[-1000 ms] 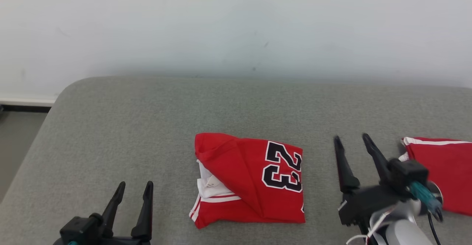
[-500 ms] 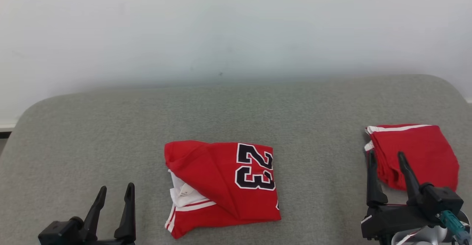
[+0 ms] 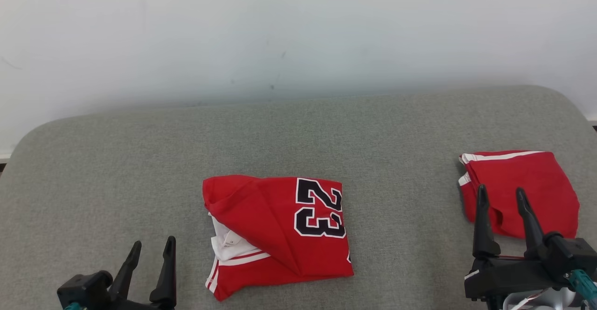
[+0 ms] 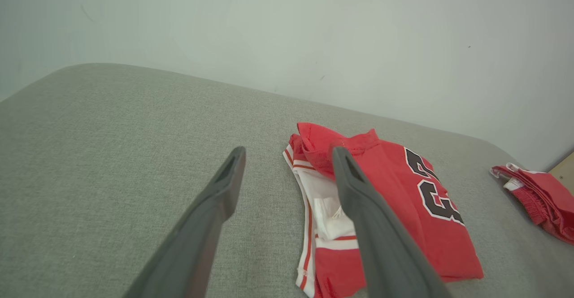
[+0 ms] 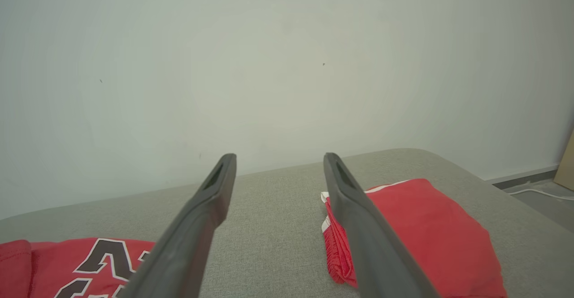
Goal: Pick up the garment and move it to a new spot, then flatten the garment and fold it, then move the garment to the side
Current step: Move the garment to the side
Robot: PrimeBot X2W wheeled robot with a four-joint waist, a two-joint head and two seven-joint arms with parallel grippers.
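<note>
I think we are near the end. The red jersey [image 3: 280, 230] with the big 23 lies folded in the middle of the soft grey worktop [image 3: 116, 161]. It looks flat and folded already, so the step in hand, as I judge it, is the last one: move it to the side.

My left pincer [image 3: 154, 241] sits low at the near left, a little way from the jersey. Its fingers are spread wide and hold nothing. My right pincer [image 3: 500, 189] is over at the right, also spread wide and empty. It points at a pair of red shorts [image 3: 517, 184] that lie folded well apart from the jersey.

For the next move I would bring a pincer down to the edge of the jersey, pinch all the layers at once, and slide or lift it over. The fold is loose at the left, where a white inside part peeks out. If I grab only the top layer, it may come open.

Some things I cannot see well. The right pincer's fingers cover the near edge of the shorts, but they hang well above the cloth and do not touch it. There is a small tag on the white part, too tiny to read. Both arms are cut off at the bottom of the head view, and so is the near edge of the worktop.
</note>
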